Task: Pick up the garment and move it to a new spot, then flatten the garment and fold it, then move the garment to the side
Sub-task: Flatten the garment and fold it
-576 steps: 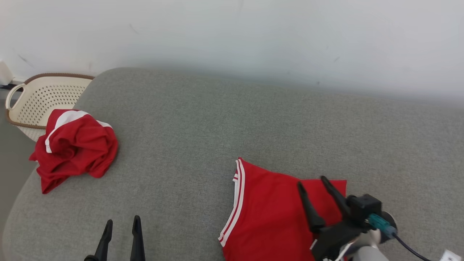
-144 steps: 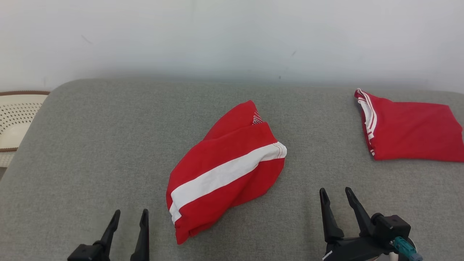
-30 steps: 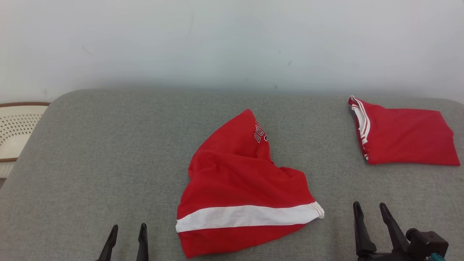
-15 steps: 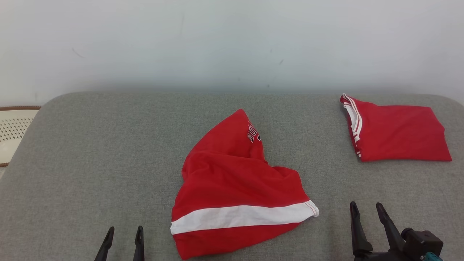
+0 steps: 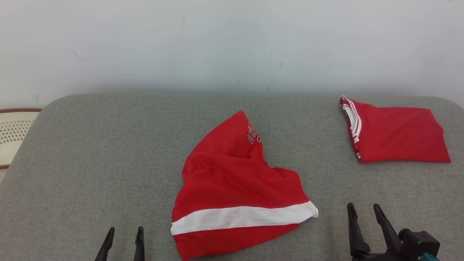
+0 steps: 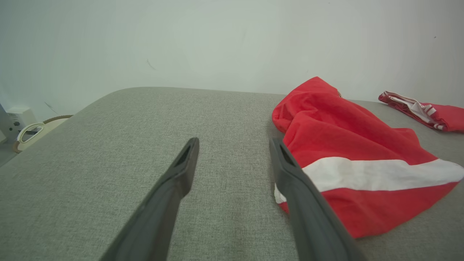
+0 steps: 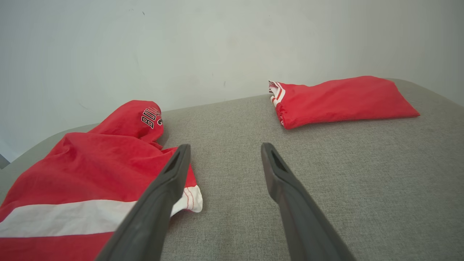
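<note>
A rumpled red garment (image 5: pixel 235 185) with a white band and white lettering lies loosely spread in the middle of the grey cushion (image 5: pixel 108 152). It also shows in the left wrist view (image 6: pixel 348 152) and the right wrist view (image 7: pixel 90 181). My left gripper (image 5: pixel 124 232) stands open at the lower left, apart from the garment's left edge. My right gripper (image 5: pixel 363 209) stands open at the lower right, just beyond the white band's end. Nothing is between either pair of fingers.
A second red garment (image 5: pixel 395 134), folded, lies at the cushion's far right. A cream perforated basket (image 5: pixel 12 132) stands beyond the cushion's left edge. A pale wall (image 5: pixel 232 43) rises behind the cushion.
The rumpled garment, earlier at the far left by the basket, now lies spread at the centre. Over the last second the camera shifted slightly; both grippers stay open and low.
</note>
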You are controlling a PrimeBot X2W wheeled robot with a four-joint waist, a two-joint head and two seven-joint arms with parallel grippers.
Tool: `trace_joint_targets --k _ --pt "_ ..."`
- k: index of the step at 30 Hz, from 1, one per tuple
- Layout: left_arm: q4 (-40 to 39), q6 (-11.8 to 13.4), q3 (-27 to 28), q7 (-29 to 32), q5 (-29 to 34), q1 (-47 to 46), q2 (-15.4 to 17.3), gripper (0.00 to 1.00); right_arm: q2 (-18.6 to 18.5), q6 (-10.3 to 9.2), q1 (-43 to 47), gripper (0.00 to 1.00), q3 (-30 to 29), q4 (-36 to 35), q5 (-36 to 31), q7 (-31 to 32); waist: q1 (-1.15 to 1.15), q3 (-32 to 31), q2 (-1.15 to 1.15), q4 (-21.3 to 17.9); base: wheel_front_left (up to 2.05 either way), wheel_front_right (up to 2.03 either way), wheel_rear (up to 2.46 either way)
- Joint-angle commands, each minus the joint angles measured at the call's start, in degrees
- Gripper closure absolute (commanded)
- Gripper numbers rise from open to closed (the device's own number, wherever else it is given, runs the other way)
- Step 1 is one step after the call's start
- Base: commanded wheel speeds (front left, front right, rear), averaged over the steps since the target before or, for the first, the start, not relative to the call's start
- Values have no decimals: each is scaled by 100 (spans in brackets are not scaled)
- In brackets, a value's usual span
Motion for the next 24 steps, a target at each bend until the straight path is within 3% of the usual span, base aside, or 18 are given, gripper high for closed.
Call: trace_joint_targets --k 1,24 --pt "-19 25 -16 -27 -69 75 30 0 10 3 23 0 12 18 -24 -31 0 -2 0 1 0 0 0" --pt "-211 132 -114 77 -90 148 80 0 15 3 -27 0 14 101 15 -65 0 14 0 -4 0 0 0"
